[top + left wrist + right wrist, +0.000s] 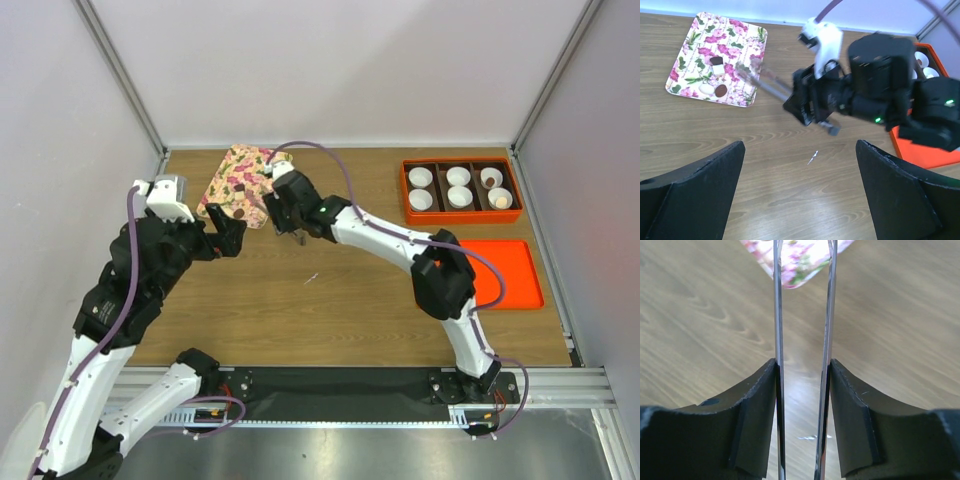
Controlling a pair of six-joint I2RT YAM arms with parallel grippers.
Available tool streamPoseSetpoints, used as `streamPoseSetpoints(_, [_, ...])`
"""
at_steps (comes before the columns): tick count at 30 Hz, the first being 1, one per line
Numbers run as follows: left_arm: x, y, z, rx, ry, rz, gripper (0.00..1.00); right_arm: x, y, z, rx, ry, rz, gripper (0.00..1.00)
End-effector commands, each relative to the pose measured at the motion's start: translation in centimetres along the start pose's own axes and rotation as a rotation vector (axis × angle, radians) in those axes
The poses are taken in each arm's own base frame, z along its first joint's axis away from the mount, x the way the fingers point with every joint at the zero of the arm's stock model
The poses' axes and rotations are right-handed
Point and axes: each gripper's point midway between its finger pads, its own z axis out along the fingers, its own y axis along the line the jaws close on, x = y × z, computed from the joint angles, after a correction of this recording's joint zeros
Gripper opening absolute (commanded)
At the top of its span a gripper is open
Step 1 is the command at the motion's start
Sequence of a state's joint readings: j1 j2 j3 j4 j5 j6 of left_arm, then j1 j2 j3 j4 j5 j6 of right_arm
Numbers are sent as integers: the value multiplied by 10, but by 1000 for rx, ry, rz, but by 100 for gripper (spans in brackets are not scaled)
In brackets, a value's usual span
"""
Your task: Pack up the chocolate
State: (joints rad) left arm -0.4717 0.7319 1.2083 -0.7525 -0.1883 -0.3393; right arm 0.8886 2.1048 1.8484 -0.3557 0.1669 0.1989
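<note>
Right gripper (802,371) clenched on metal tweezers (767,84) pointing toward floral tray (742,31) holding chocolate (720,90); left gripper (800,152) jaws spread wide, empty

We see a cream tray (235,175) with pink flowers and green leaves, dark brown chocolate (721,90), silvery tweezers (778,315), an orange box (460,215), white cups (458,176) and a brown wood-grain bench (350,310).
</note>
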Motion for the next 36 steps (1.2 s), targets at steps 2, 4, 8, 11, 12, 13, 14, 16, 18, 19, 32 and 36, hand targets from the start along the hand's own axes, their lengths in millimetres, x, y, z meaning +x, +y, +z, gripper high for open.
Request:
streamPoseSetpoints(2, [-14,4,-7,-17,-52,-1,100,-23,31,12,-76,-70,4,49])
streamPoseSetpoints(4, [-15,4,-8,-17,-58,-4,100,-19,37,21,-87,-68,-3,49])
streamPoseSetpoints(8, [-14,5,-9,-21,-56,-1,100,-8,46,36,-110,-54,-11,50])
streamPoseSetpoints(11, [-14,4,-9,-14,-55,-1,100,-5,47,44,-112,-54,-17,51])
streamPoseSetpoints(12, [-14,4,-9,-15,-57,-1,100,-3,47,47,-111,-49,-19,51])
streamPoseSetpoints(13, [-14,4,-8,-14,-57,-1,100,-6,48,48,-112,-55,-22,51])
streamPoseSetpoints(14, [-14,3,-9,-10,-57,0,100,-2,48,52,-113,-49,-27,52])
streamPoseSetpoints(16, [-14,3,-8,-11,-56,1,100,0,48,56,-117,-43,-30,52])
streamPoseSetpoints(18, [-13,3,-7,-10,-52,3,100,4,49,61,-118,-31,-35,52])
streamPoseSetpoints(19, [-13,3,-7,-9,-53,6,100,5,50,62,-119,-29,-36,52])
streamPoseSetpoints(32, [-7,5,-3,-18,-39,13,100,20,49,73,-122,4,-42,52])
streamPoseSetpoints(36, [-7,5,-3,-15,-41,10,100,27,48,78,-120,20,-40,51])
